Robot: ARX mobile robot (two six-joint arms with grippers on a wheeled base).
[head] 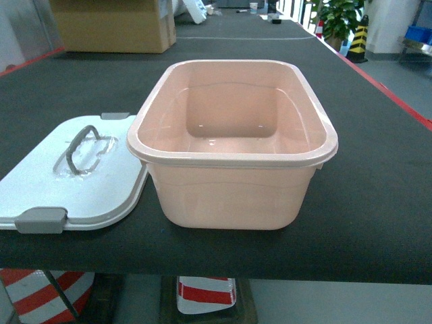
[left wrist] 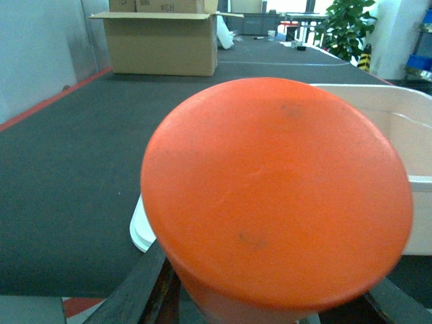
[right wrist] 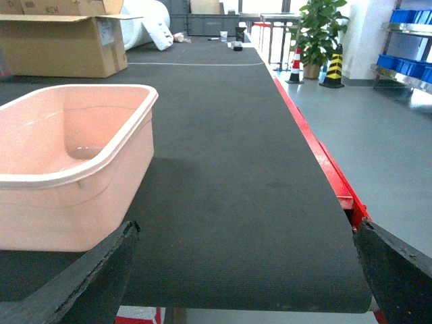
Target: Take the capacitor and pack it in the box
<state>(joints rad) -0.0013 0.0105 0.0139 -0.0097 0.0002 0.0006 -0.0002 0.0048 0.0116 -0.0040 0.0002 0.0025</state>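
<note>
In the left wrist view a large orange cylinder, the capacitor (left wrist: 277, 196), fills the frame with its round end towards the camera. My left gripper (left wrist: 263, 304) is shut on it, a dark finger showing on each side of its body. The pale peach-pink box (head: 233, 160) stands open in the middle of the dark table with nothing inside; it also shows as the box (left wrist: 412, 135) to the right of the capacitor. Its white lid (head: 81, 182) lies flat to the left of it. My right gripper (right wrist: 243, 270) is open and holds nothing, to the right of the box (right wrist: 74, 175). Neither gripper shows in the head view.
A brown cardboard carton (head: 115, 23) stands at the table's far left end. The table's right side ends at a red edge (right wrist: 317, 148) above grey floor. A potted plant (right wrist: 317, 27), striped cones and blue bins (right wrist: 408, 17) stand beyond it.
</note>
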